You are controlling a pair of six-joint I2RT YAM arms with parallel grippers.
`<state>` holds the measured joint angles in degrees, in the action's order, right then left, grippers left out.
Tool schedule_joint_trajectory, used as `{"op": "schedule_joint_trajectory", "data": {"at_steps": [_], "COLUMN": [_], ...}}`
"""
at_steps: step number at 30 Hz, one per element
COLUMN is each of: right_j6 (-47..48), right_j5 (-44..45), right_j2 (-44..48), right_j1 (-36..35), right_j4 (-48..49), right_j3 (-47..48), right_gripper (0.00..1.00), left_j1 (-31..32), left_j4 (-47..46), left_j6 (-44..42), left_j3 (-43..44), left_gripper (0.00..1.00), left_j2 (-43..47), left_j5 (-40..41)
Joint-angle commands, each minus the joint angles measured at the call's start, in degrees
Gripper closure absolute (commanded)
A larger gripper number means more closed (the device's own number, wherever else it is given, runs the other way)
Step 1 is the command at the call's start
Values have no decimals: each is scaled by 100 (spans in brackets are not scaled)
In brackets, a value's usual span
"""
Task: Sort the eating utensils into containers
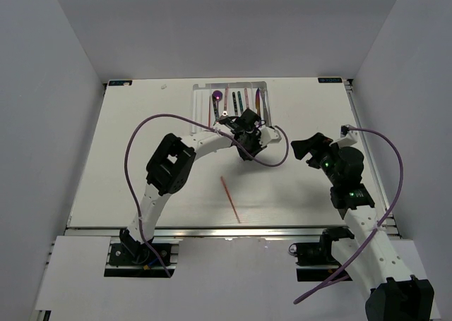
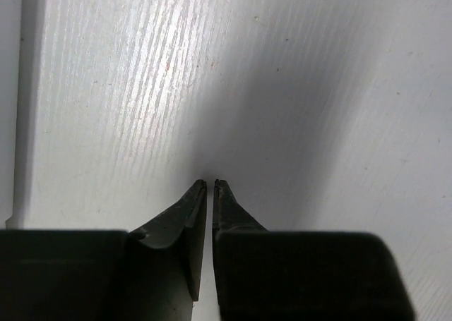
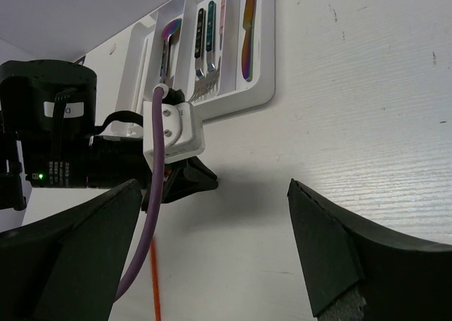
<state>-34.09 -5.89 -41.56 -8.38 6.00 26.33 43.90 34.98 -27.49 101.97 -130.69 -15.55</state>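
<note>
The white divided tray [image 1: 200, 88] lies at the table's far middle and holds several utensils: an iridescent purple spoon [image 1: 217, 95], black-handled pieces [image 1: 241, 99] and an iridescent knife [image 1: 258, 102]. In the right wrist view the tray [image 3: 263, 88] shows with the knife [image 3: 248, 25]. One red-orange chopstick [image 1: 230, 200] lies loose on the table's middle; it also shows in the right wrist view [image 3: 155, 293]. My left gripper [image 1: 247, 154] is shut and empty, its tips [image 2: 210, 183] pointing down at bare table just in front of the tray. My right gripper [image 1: 305, 152] is open and empty, right of the left one.
The left arm's purple cable [image 1: 272, 162] loops between the two grippers and hangs in front of the right wrist camera [image 3: 145, 222]. White walls enclose the table on three sides. The table's near edge [image 1: 226, 229] runs just behind the arm bases.
</note>
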Motion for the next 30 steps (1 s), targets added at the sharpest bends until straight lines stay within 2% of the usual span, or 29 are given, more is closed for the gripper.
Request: {"op": "schedule_joint_trajectory", "data": {"at_steps": [1,2,3,7,9,12,14,15,16,21,25,28,30], "right_j6": [60,60,60,51,77,130,122,130,104,77,121,253,323], "right_j5": [97,88,88,53,27,53,35,9,-87,-501,-27,-52,-70], "right_j2": [104,104,122,148,157,148,148,140,122,-308,-370,-370,-370], "right_j1": [-14,-23,-14,-23,-32,-23,-23,-32,-41,-119,-234,-252,-252], "right_j4": [103,86,94,103,112,138,191,200,217,-28,-389,-582,-591], "right_j3": [-57,-66,-58,-75,-110,-172,-242,-259,-277,-172,-137,4,83], "right_gripper": [11,11,11,11,11,11,11,11,11,11,11,11,11], "left_j1": [101,127,136,136,136,136,128,136,128,119,119,119,128], "left_j4": [142,80,9,-307,-413,-1018,-1650,-1827,-2028,-1960,-1645,-872,-870], "left_j6": [261,313,418,630,840,1270,1552,1910,2079,2642,3038,3766,4513], "left_j3": [-722,-801,-950,-1179,-1206,-1478,-1750,-1829,-1874,-1830,-1848,-1637,-2170], "left_gripper": [82,94,99,100,94,72,70,60,4,2,2,2,2], "left_j2": [-466,-414,-378,-325,-334,-1,410,535,641,1133,1625,1924,2283], "left_j5": [87,87,105,306,605,1053,1351,1875,2150,2854,2847,3188,3190]}}
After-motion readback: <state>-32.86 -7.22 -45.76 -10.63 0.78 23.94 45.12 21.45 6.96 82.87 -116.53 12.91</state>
